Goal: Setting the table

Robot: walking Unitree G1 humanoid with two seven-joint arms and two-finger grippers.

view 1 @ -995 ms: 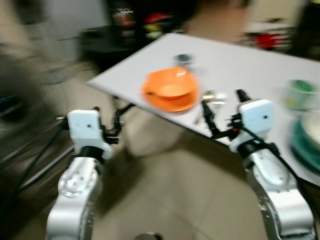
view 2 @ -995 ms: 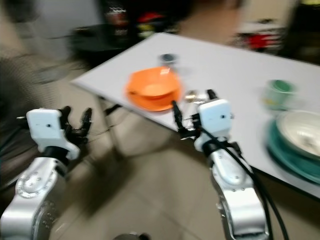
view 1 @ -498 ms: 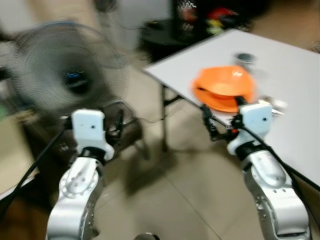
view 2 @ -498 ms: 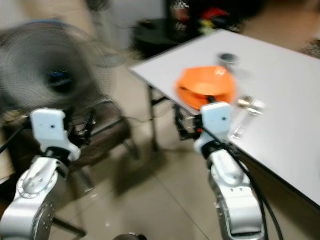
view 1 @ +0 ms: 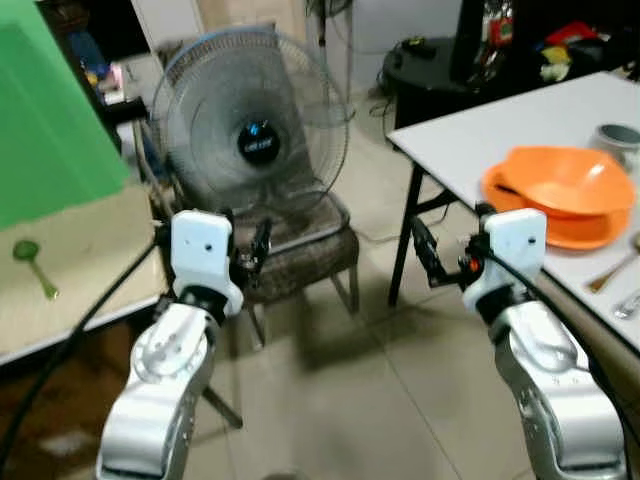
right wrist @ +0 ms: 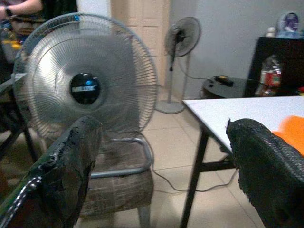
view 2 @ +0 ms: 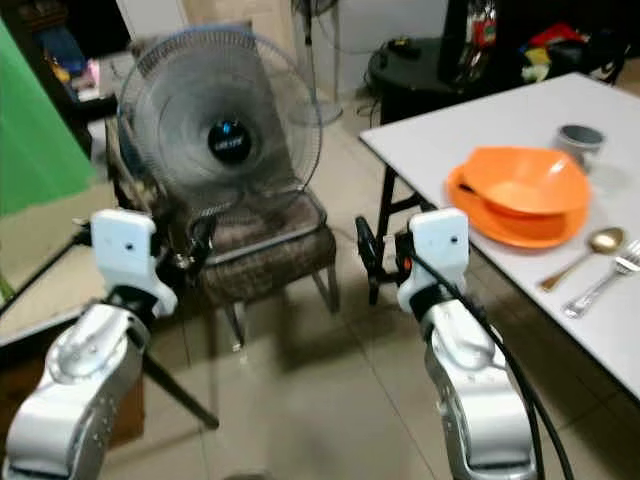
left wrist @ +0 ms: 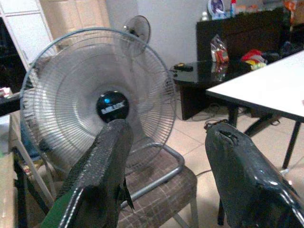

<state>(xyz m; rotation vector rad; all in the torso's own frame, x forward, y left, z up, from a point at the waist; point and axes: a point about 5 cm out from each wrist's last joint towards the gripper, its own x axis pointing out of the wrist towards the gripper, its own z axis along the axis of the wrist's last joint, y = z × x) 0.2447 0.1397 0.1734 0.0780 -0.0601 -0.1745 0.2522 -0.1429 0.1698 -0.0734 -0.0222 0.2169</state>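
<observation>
— Near the table's point(view 2: 470, 120) front corner, what stands there?

— An orange bowl point(view 2: 528, 180) sits in an orange plate point(view 2: 510, 222). Just beyond it, toward the far edge, is a small grey cup point(view 2: 581, 140). On the near side of the plate lie a gold spoon point(view 2: 583, 252) and a silver fork point(view 2: 603, 280), side by side along the front edge.

— And the grippers?

— Both are held up over the tiled floor point(view 1: 350, 400), off the table. The left gripper point(view 1: 245, 250) hangs in front of a big grey fan point(view 1: 255, 130) that rests on a worn chair point(view 1: 310, 255); its two black fingers point(left wrist: 102, 166) are spread wide with nothing between them. The right gripper point(view 2: 368, 255) is just beside the table's corner leg point(view 1: 403, 255), fingers point(right wrist: 61, 166) likewise wide apart and empty.

— Anything else around?

— A low black table point(view 1: 425, 70) with bottles stands behind the white one. At the far left a green board point(view 1: 50, 110) leans over a pale surface point(view 1: 90, 260) carrying a small green spoon-like thing point(view 1: 32, 262). A second fan on a stand point(right wrist: 182, 45) is by the door.
</observation>
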